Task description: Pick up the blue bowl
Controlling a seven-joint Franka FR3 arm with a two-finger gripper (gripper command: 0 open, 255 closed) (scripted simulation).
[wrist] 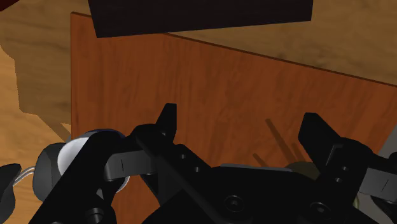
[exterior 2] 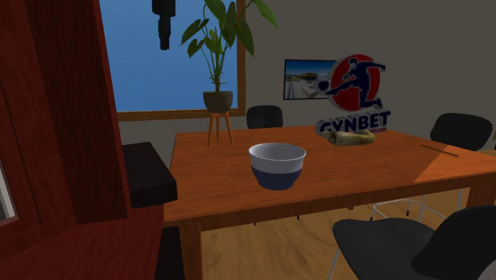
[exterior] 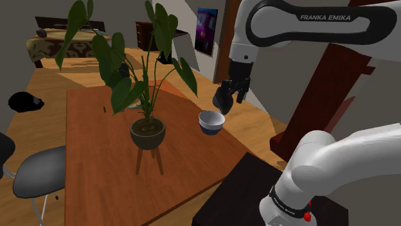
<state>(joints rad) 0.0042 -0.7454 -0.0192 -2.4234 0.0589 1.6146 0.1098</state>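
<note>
In the shoulder view my pincer (exterior: 229,103) hangs just above the bowl (exterior: 211,122), apart from it, near the desk (exterior: 96,167) edge by my stand. The wrist view makes plain that my fingers (wrist: 165,127) stand wide apart over bare wood. The second exterior view gives the bowl's side: pale rim band, dark blue below, white inside. The pot (exterior: 148,133) holds a broad-leaved plant (exterior: 121,93).

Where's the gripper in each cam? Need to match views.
Shoulder view: gripper right of centre, just up-right of the blue bowl.
Second exterior view: gripper at the top edge, left of the potted plant.
Wrist view: gripper open over the wooden table.
Shared landmark: the wooden table.
</note>
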